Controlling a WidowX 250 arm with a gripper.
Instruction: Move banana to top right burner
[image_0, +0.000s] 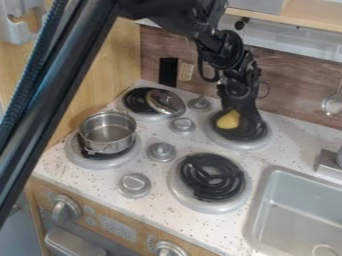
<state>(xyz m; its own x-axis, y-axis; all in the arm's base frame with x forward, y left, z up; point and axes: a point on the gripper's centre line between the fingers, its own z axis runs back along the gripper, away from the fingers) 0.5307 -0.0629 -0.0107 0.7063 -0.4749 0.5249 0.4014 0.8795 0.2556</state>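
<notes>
Treat the toy banana (228, 120) as light, fairly stiff, prob. smooth enough to twist or roll if you catch an end; not fragile. Take it across mid-body, mod. squeeze. It's over the top right burner (250, 145), approx 10 o'clk of the coil's centre. Rel. to the gripper (243, 121), it's at 9 o'clk, right beside the jaws; can't tell if they're clamped on it or released.

Hand (246, 119) and banana (228, 120) at top right burner (244, 145), metal pot (107, 134)
</notes>
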